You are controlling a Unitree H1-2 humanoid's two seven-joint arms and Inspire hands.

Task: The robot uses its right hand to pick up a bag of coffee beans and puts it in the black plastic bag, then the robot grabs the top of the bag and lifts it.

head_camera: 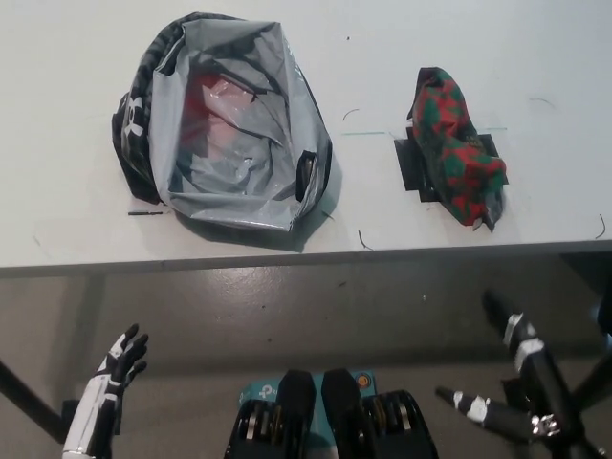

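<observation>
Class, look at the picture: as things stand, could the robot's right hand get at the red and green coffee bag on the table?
Probably yes. The right hand is open below the table edge, and the coffee bag lies uncovered directly ahead, with nothing between them.

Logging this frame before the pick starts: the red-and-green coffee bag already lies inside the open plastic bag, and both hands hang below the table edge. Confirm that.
Not right. In the head view the red-and-green coffee bag lies on the table, to the right of the open plastic bag and apart from it. The left hand and right hand do hang below the table edge.
</observation>
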